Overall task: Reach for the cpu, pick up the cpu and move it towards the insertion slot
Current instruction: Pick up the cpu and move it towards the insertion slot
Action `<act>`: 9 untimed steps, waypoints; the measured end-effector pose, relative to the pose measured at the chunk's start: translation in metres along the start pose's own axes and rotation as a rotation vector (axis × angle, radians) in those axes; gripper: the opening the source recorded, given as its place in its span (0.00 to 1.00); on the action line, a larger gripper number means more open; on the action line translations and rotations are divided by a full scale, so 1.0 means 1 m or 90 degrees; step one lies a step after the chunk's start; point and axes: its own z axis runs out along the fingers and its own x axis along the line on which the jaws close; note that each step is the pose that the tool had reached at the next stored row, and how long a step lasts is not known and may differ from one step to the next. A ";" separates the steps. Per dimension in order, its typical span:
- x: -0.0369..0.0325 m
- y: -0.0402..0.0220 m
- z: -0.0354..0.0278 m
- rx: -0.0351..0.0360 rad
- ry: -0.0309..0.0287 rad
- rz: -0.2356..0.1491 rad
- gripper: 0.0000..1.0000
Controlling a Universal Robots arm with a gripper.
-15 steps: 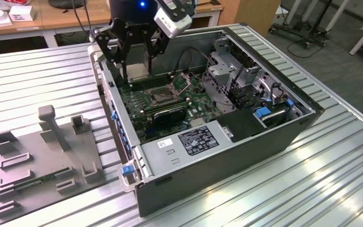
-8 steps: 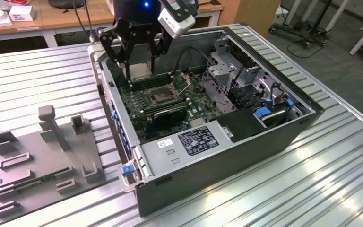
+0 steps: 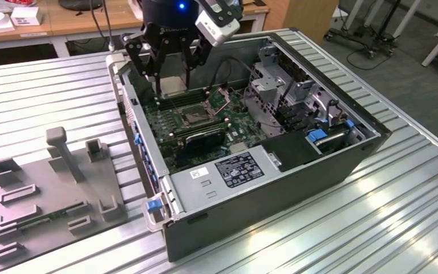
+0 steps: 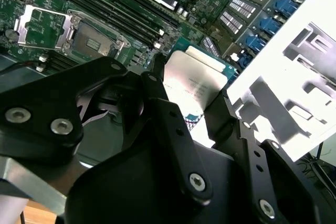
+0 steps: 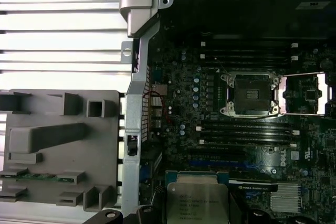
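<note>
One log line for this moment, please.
gripper: shut on cpu | position: above motherboard inside case | insertion slot: open, empty | cpu not seated

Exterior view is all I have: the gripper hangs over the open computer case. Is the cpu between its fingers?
Observer: Yes. In the second wrist view the gripper is shut on the cpu, a finger at each side.
Operator: Is the insertion slot open?
Observer: Yes. In the first wrist view the insertion slot has its metal cover folded aside.
Operator: Is the cpu over it?
Observer: No. In that view, black memory slots lie between them.
</note>
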 end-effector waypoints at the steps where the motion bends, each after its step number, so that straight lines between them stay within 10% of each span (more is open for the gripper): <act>1: -0.0006 0.0000 0.0001 0.0000 0.0000 0.000 0.55; 9: -0.0047 -0.0001 0.0010 0.0000 0.0000 0.000 0.55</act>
